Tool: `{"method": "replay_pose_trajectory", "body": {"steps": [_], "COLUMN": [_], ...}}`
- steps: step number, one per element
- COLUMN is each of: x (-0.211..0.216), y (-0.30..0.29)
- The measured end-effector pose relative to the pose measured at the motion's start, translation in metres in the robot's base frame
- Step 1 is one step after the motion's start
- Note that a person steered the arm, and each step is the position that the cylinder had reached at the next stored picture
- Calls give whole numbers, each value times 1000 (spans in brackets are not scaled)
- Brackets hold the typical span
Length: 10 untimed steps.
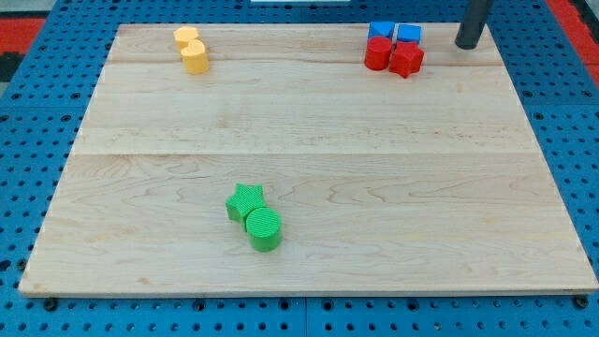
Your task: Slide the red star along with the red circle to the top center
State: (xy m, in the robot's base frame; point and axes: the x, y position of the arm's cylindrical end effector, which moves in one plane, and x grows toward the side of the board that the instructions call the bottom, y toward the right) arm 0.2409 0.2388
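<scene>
The red star (407, 59) and the red circle (378, 52) sit side by side, touching, near the view's top right of the wooden board (309, 168); the circle is on the left. Two blue blocks (394, 33) lie just above them, touching them. My tip (466, 43) is at the view's top right, to the right of the red star with a gap between them, touching no block.
Two yellow blocks (192, 49) lie together at the view's top left. A green star (245, 200) and a green circle (264, 227) touch each other at the lower middle. Blue pegboard surrounds the board.
</scene>
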Motion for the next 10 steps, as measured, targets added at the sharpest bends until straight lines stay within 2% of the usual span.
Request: {"method": "replay_pose_trajectory", "body": {"steps": [4,6,9,10], "x": [5,42,34,26], "y": [-2,-12,-149,-149]}}
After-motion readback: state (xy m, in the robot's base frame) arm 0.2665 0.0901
